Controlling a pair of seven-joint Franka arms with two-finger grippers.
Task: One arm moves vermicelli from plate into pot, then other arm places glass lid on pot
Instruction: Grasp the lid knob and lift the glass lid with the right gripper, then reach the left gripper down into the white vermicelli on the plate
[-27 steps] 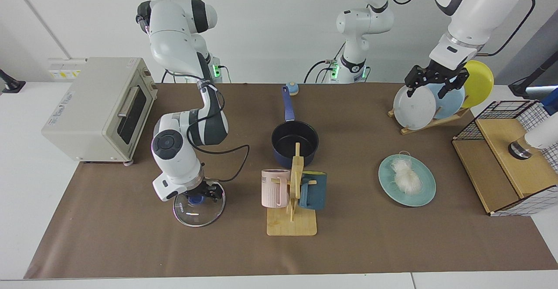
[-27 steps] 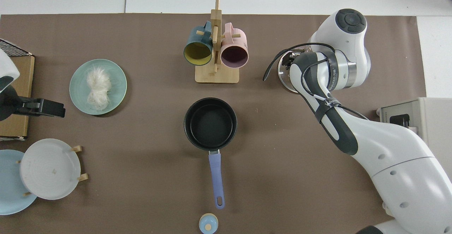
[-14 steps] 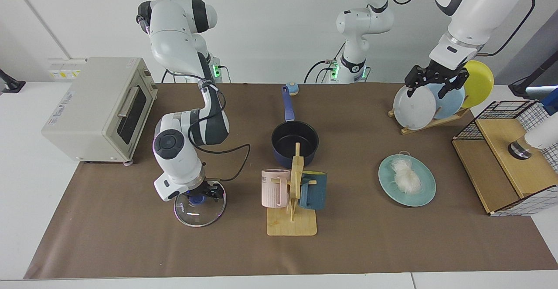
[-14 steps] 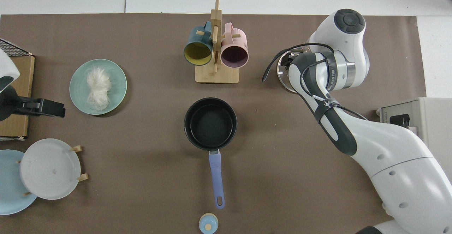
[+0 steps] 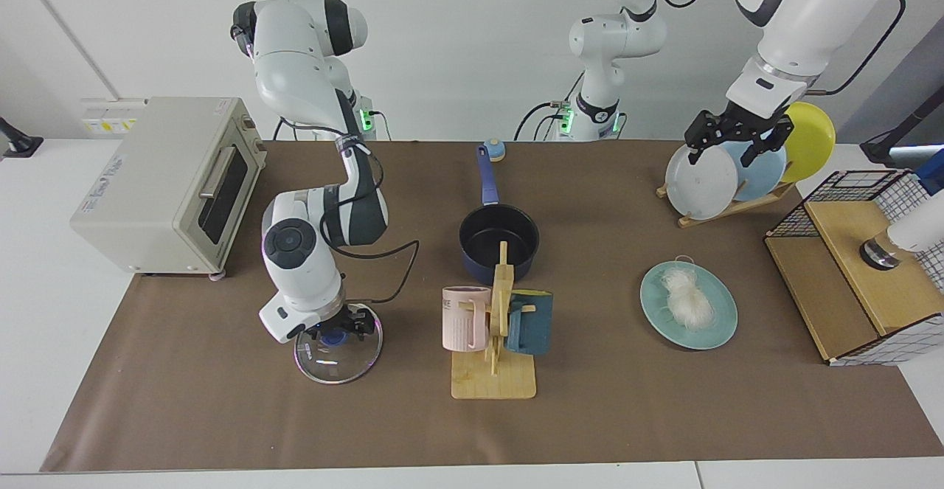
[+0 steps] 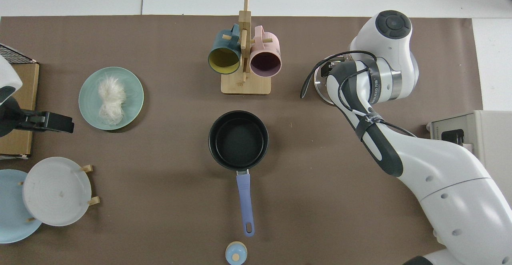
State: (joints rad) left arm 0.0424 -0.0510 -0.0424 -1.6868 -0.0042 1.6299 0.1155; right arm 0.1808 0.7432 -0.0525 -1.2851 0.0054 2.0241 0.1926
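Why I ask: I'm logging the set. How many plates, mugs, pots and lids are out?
Plates: 4 (teal plate, grey plate, light blue plate, yellow plate)
Mugs: 2 (pink mug, dark blue mug)
Pot: 1
Glass lid: 1
Total: 8
The right gripper is at the lid's knob; the left gripper waits above the plate rack.

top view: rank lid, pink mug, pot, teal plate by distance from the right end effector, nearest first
The right end effector is low at the lid.
1. Lid: directly under the end effector, mostly hidden by the wrist.
2. Pink mug: on the wooden rack, toward mid-table.
3. Pot: centre of the mat, empty.
4. Teal plate: far side, vermicelli on it.
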